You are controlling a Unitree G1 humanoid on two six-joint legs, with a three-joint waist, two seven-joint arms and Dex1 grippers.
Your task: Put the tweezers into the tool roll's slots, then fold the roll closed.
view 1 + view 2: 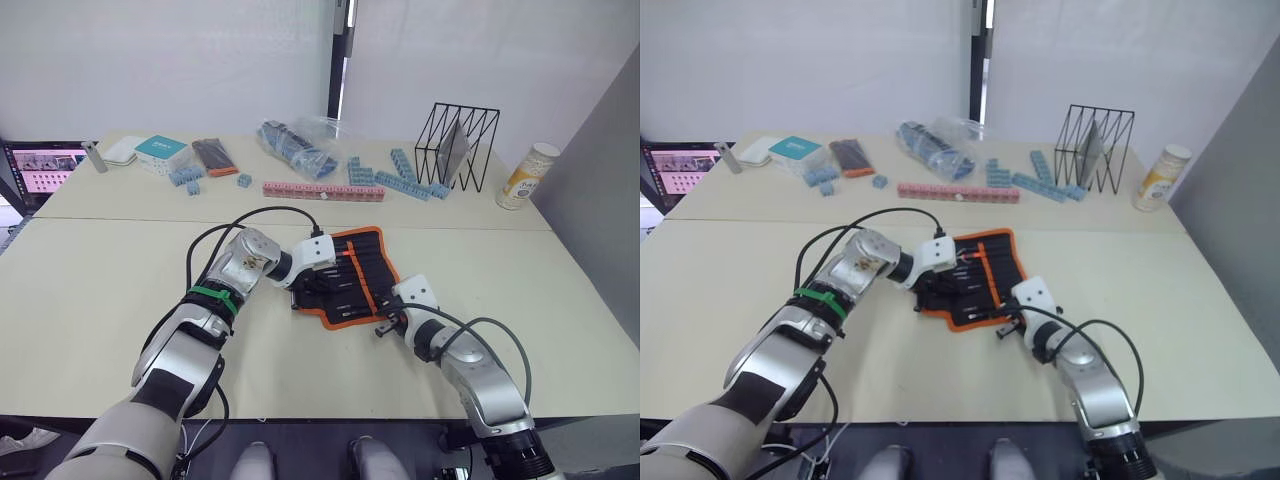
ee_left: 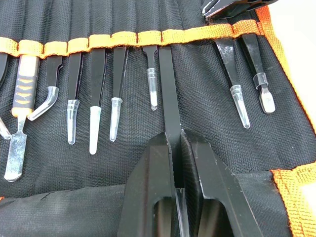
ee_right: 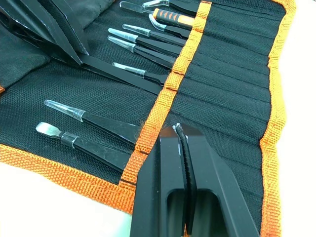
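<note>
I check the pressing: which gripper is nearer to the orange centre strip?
Right. The right gripper rests shut on the orange centre strip. The left gripper grips a tweezer beside it.

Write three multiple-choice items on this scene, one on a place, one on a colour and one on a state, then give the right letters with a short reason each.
1. Where does the tool roll lie?
A. on the near table, between the two arms
B. inside the black wire rack
C. on the floor

2. What colour is the roll's trim?
A. blue
B. orange
C. white

3. What is the left tool doing?
A. hanging open over bare table
B. gripping the yellow can
C. shut on a pair of tweezers at a slot

Key: 1 A, the head views show it open on the table between the arms. 2 B, the edge binding and centre strip are orange. 3 C, the left wrist view shows both fingers pressed on a black tweezer running up to the orange strip.
</note>
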